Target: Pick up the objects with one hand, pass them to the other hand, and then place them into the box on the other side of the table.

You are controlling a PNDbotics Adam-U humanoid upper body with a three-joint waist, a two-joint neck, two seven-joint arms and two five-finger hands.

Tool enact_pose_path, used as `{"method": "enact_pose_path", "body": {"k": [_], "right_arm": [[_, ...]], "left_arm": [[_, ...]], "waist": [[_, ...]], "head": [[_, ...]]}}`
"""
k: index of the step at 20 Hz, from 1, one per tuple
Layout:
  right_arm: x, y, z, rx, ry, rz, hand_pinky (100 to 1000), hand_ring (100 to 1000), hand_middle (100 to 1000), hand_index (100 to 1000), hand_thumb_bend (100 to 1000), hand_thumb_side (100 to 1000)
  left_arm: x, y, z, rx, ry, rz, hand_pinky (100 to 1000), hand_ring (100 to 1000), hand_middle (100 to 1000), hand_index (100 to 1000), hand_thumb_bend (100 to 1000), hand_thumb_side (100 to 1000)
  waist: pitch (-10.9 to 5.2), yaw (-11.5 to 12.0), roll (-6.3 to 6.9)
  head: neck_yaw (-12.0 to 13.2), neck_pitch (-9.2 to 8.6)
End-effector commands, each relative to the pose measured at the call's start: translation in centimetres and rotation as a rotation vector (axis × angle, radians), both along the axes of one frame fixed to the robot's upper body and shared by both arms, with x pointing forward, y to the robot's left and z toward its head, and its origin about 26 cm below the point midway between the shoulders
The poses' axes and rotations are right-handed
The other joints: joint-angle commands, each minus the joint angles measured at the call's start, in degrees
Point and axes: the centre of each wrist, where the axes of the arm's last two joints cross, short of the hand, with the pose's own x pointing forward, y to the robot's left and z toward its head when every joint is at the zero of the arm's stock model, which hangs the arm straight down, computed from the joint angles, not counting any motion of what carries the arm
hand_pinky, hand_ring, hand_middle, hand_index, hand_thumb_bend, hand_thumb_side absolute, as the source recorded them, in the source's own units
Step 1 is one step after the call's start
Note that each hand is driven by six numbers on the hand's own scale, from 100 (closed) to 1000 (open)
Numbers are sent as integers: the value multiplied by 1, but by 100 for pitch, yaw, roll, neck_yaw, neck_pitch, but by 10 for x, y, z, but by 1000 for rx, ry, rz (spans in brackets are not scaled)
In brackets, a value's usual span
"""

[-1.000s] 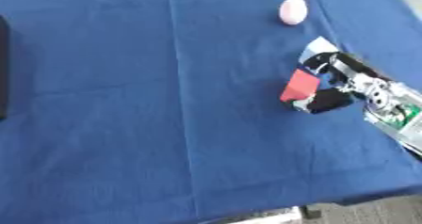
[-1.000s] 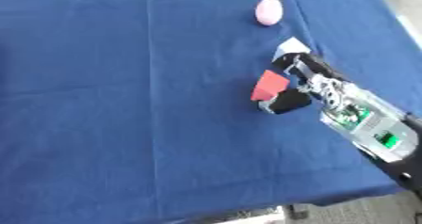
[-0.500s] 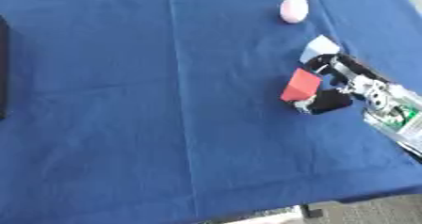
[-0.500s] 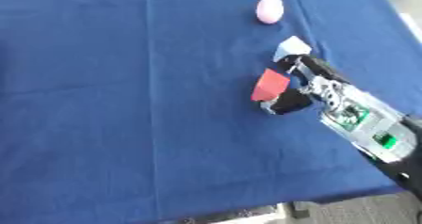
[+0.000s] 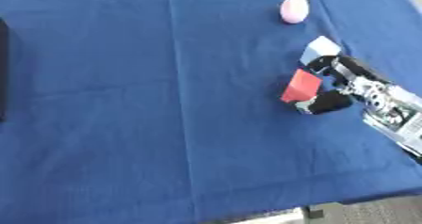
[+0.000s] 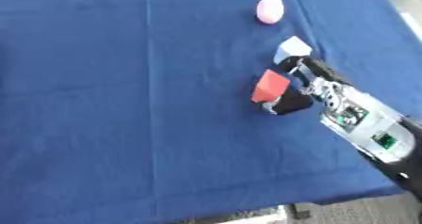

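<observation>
My right hand (image 5: 367,89) reaches in from the right edge onto the blue cloth. Its fingers and thumb (image 5: 328,102) are curled on a red block (image 5: 301,85), which stands tilted against them. A pale white-blue block (image 5: 320,49) lies just beyond the hand, touching or nearly touching its fingers. Farther back rests a pink egg-shaped object (image 5: 293,9). The dark box (image 5: 3,68) shows only as a strip at the far left edge of the left eye view. My left hand is out of sight.
The blue cloth (image 5: 165,124) covers the whole table, with fold lines across it. The table's front edge (image 6: 247,213) runs along the bottom, with grey floor beyond it at the lower right.
</observation>
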Motion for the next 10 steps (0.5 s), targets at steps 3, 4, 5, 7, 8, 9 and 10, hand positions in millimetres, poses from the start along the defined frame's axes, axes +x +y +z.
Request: {"method": "enact_pose_path", "body": {"k": [3, 4, 5, 7, 8, 9, 10], "right_arm": [[3, -3, 6, -11, -29, -7, 752, 857, 801, 841, 597, 244], [3, -3, 6, -9, -29, -6, 752, 857, 800, 841, 597, 244], [4, -3, 6, -8, -29, -5, 752, 856, 799, 840, 595, 244], [4, -4, 5, -7, -27, -6, 751, 853, 794, 836, 588, 242], [5, -4, 4, -6, -26, -8, 750, 851, 791, 833, 582, 240], [5, -4, 4, -5, -25, -10, 750, 850, 789, 831, 576, 239], [5, -5, 3, -4, -24, -11, 749, 849, 788, 830, 574, 238]], "left_arm": [[0, 1, 9, 17, -24, -3, 808, 885, 741, 764, 200, 927], [0, 1, 9, 17, -24, -3, 808, 885, 741, 764, 200, 927], [0, 1, 9, 18, -24, -3, 808, 885, 741, 764, 200, 927], [0, 1, 9, 18, -24, -4, 808, 886, 741, 764, 200, 927], [0, 1, 9, 18, -24, -4, 808, 886, 741, 764, 200, 927], [0, 1, 9, 18, -24, -4, 808, 886, 742, 764, 200, 928], [0, 1, 9, 18, -24, -4, 808, 886, 742, 764, 200, 928]], "waist": [[-56, -12, 11], [-53, -13, 12], [-50, -13, 13], [-46, -14, 14], [-44, -15, 15], [-44, -16, 16], [-43, -17, 17]], "head": [[-5, -102], [-4, -103], [-2, -105], [1, -108], [3, -108], [3, -110], [3, -112]]}}
